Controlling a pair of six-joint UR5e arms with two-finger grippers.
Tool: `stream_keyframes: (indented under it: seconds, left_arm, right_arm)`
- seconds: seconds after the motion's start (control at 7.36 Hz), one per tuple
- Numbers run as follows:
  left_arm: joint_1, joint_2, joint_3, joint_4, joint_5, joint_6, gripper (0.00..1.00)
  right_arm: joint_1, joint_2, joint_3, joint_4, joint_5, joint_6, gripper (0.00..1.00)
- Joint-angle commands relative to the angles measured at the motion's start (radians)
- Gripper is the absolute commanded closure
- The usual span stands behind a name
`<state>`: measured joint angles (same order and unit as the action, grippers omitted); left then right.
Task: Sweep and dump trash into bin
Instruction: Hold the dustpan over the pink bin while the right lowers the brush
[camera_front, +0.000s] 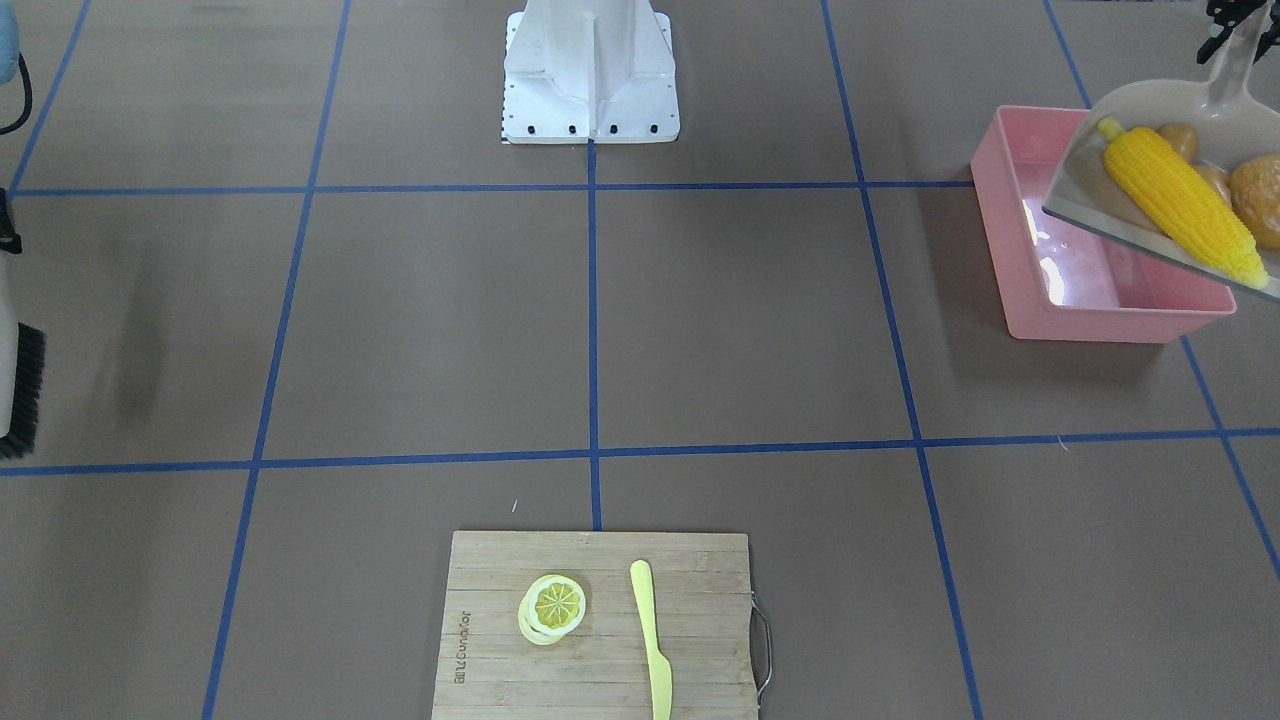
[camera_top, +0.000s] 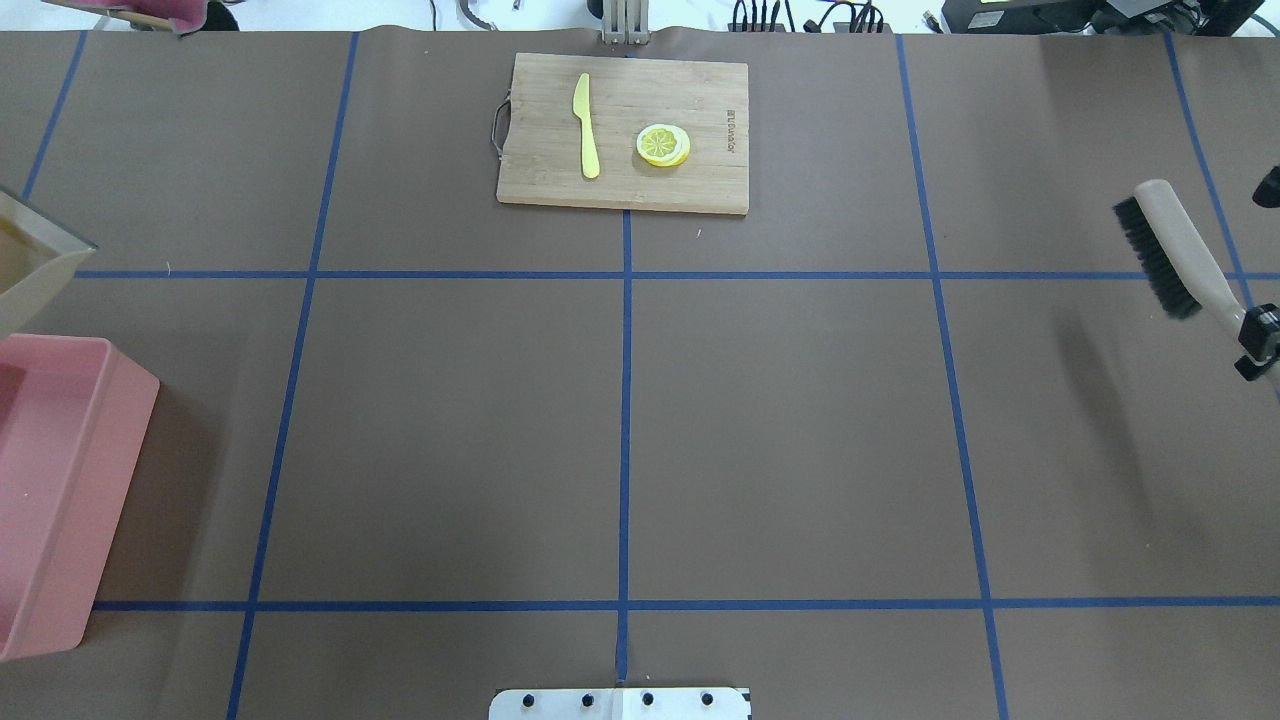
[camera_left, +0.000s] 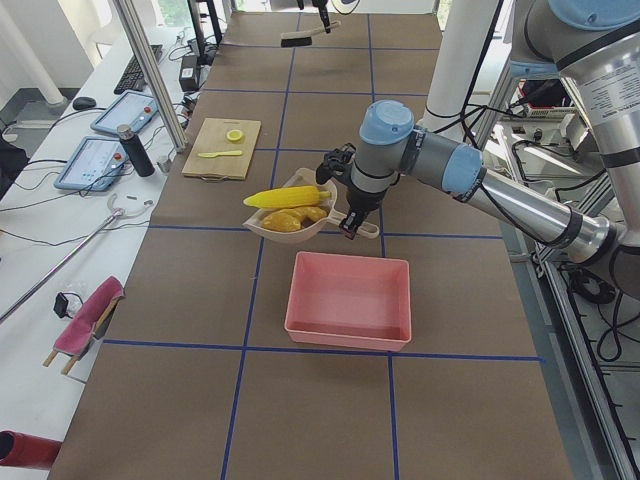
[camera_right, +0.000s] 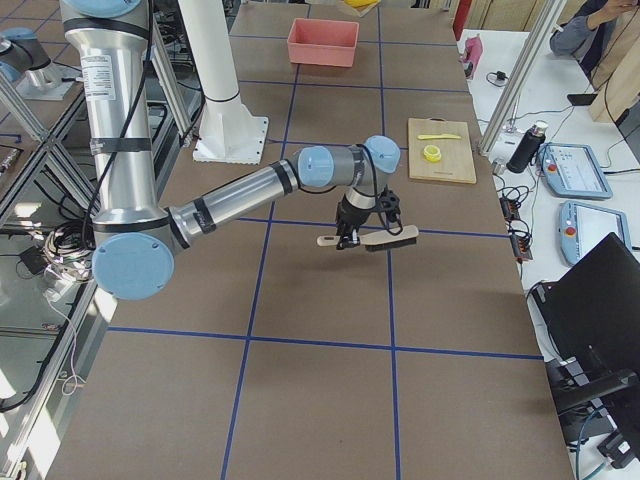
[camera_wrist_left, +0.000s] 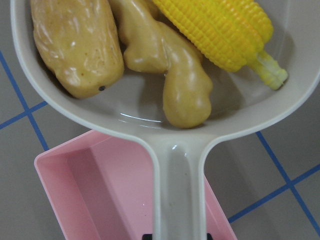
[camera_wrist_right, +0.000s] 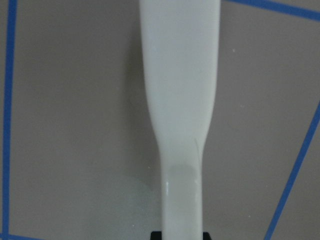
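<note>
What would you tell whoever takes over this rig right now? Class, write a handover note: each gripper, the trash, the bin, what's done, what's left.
Left gripper: shut on the dustpan handle, pan raised beside the bin.
Right gripper: shut on the brush, held in the air far from the bin.
Trash: corn cob, potato and ginger root all lie in the dustpan.
Done: sweeping.
Left: bring the pan over the bin and tip it; no trash shows in the bin.

Lemon slice (camera_front: 552, 607), knife (camera_front: 651, 640) on cutting board (camera_front: 700, 570)
</note>
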<state>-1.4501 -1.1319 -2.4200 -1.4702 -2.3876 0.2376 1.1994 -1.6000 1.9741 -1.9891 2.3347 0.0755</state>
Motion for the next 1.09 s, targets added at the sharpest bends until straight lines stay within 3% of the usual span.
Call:
stream_keyframes:
  seconds: [0.0,0.41,0.82,0.95]
  left_arm:
    - [-0.061,0.061,0.001,0.051,-0.018,0.176,1.0]
    - [-0.145,0.139,0.007,0.071,-0.044,0.366,1.0]
    - [-0.245,0.21,0.065,0.038,-0.108,0.526,1.0]
    - [-0.3,0.242,0.135,-0.016,-0.148,0.607,1.0]
  right_arm:
    - [-0.001,-0.121,0.002,0.016,0.049,0.041,1.0]
    - [-0.007,-0.141,-0.049,0.136,0.067,0.082,1.0]
    - [-0.153,-0.141,-0.066,0.342,0.08,0.368,1.0]
    - [-0.188,-0.138,-0.066,0.381,0.08,0.421,1.0]
